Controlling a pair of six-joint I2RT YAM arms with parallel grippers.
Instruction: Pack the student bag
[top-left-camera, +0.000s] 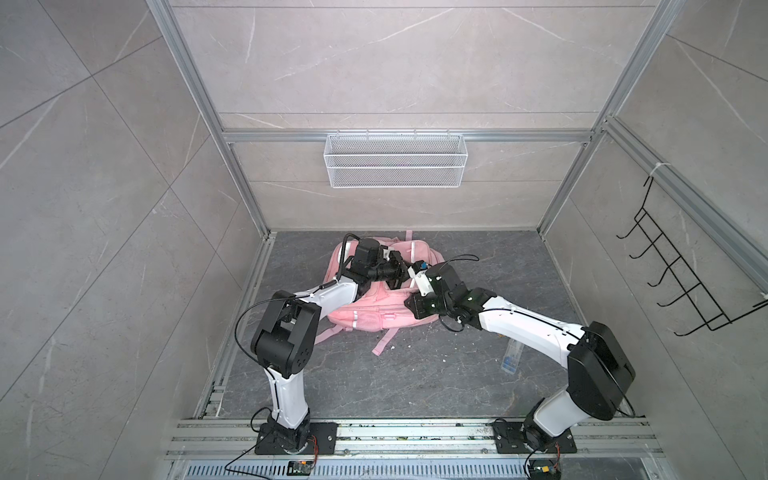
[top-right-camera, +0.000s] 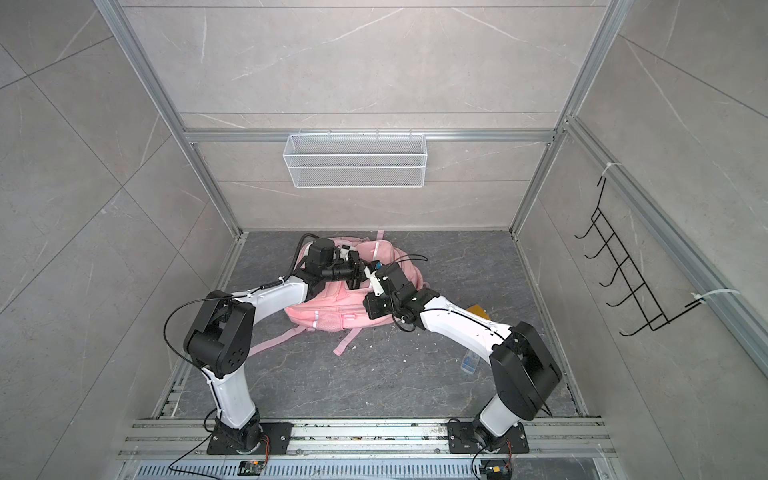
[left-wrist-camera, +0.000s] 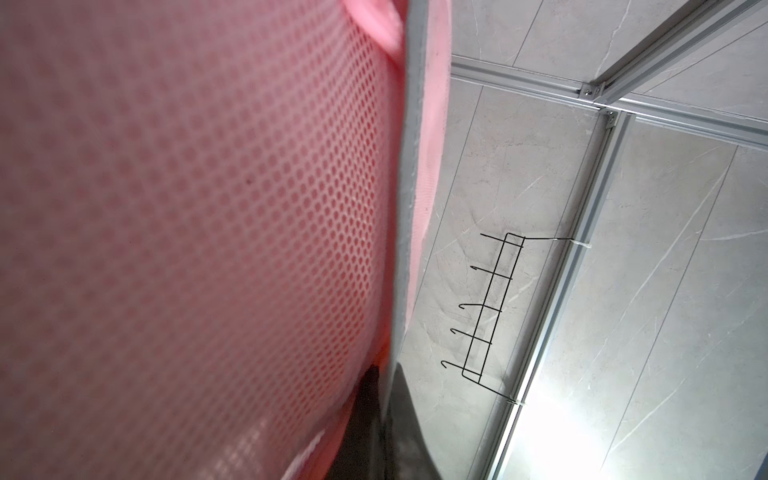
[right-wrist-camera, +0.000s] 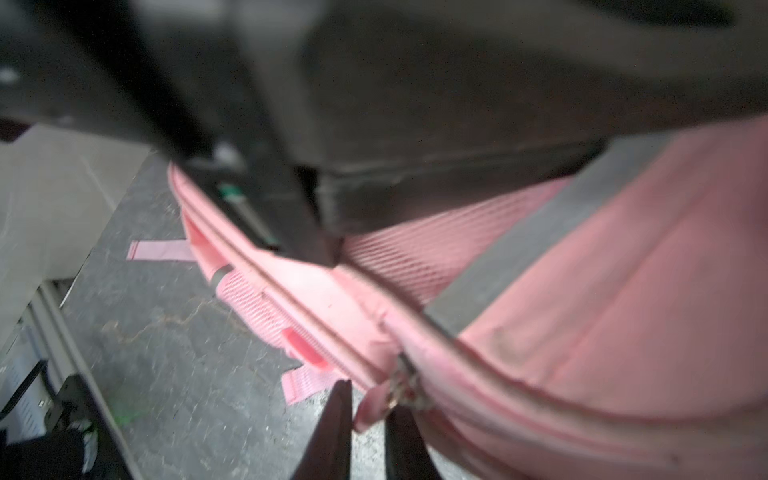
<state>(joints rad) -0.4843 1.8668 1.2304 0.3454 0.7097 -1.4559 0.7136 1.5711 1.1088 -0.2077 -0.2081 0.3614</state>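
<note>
The student bag (top-left-camera: 374, 309) (top-right-camera: 332, 309), a soft pink backpack, lies on the dark floor with its straps trailing toward the front. My left gripper (top-left-camera: 395, 283) (top-right-camera: 353, 284) is over the bag's middle. In the left wrist view that gripper (left-wrist-camera: 384, 374) is shut on the bag's edge, beside pink mesh (left-wrist-camera: 187, 208) and a grey strip (left-wrist-camera: 409, 166). My right gripper (top-left-camera: 415, 276) (top-right-camera: 374, 278) reaches in close beside it. In the right wrist view the jaws of that gripper (right-wrist-camera: 365, 399) stand slightly apart, with the pink zipper pull (right-wrist-camera: 374, 405) hanging loose between them.
A clear plastic box (top-left-camera: 510, 357) (top-right-camera: 469, 361) with blue contents lies on the floor under my right arm. A brown flat thing (top-right-camera: 477, 311) peeks out behind that arm. A white wire basket (top-left-camera: 395, 160) hangs on the back wall, a black hook rack (top-left-camera: 681, 282) (left-wrist-camera: 486, 311) on the right wall.
</note>
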